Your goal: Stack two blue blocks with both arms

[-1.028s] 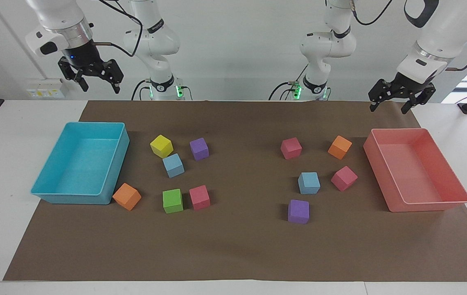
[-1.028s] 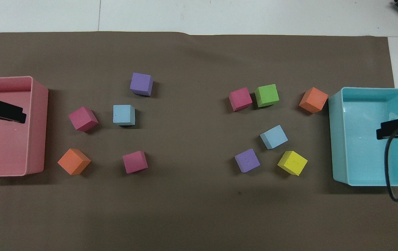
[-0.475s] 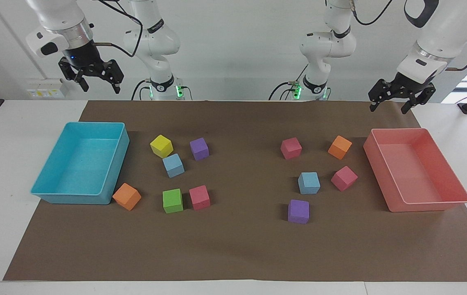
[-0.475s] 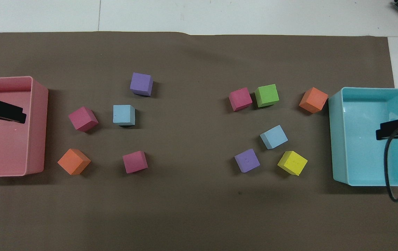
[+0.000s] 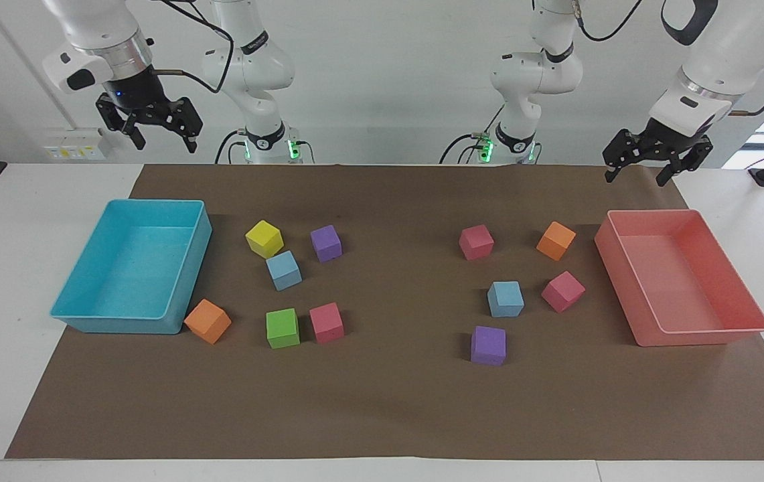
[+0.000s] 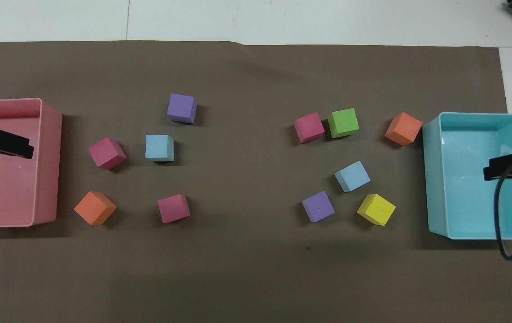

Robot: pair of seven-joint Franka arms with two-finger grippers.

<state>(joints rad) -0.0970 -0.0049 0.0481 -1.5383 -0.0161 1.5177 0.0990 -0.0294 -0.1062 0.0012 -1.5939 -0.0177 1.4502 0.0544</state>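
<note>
both hands are parked wide and empty: left hand (image 5: 641, 166) above the pink tray (image 5: 743, 328), right hand (image 5: 154, 127) above the turquoise tray (image 5: 73, 314). blue blocks (image 5: 283, 270) (image 5: 505, 298) lie apart on the desk. yellow cube (image 5: 264, 238) at eleven o'clock, near the first block but not touching it.

No readable writing

No word, number, brand or sign can be made out on anything in either view. Black bands (image 5: 265, 141) ring the arm bases at the counter's edge nearest the robots; they carry small white marks, but these are too small to read.
</note>
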